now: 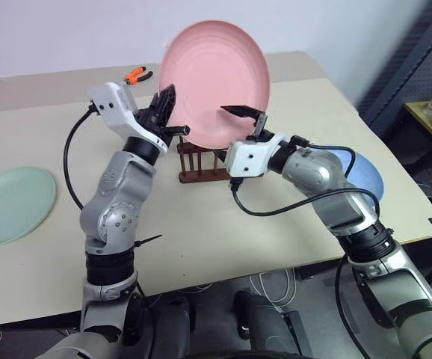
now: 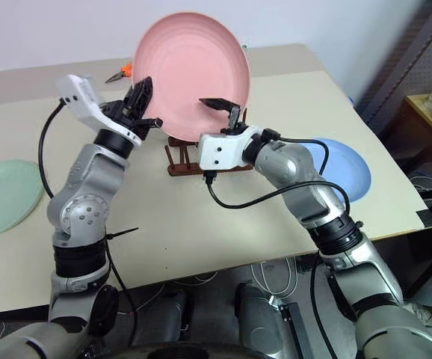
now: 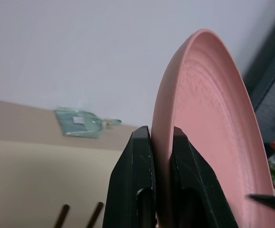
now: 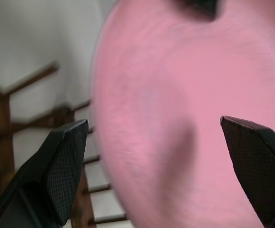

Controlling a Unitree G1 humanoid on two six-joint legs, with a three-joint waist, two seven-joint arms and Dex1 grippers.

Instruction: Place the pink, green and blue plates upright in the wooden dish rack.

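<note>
A: Two grippers up. States?
B: Left gripper (image 3: 162, 156) pinches pink plate (image 1: 214, 82) by its rim, plate upright, raised over the rack (image 1: 199, 163). Right gripper (image 1: 247, 120) spread wide, just in front of the plate's face, not gripping.
A: Other plates?
B: Green plate (image 1: 13, 204) flat on table (image 1: 201, 239), far left. Blue plate (image 2: 343, 168) flat, right side, partly behind right arm.

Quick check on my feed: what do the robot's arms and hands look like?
Both arms are silver-grey metal with black joint bands and white wrist housings. Each hand, left hand and right hand, has two black fingers. A loose black cable runs along each arm.
</note>
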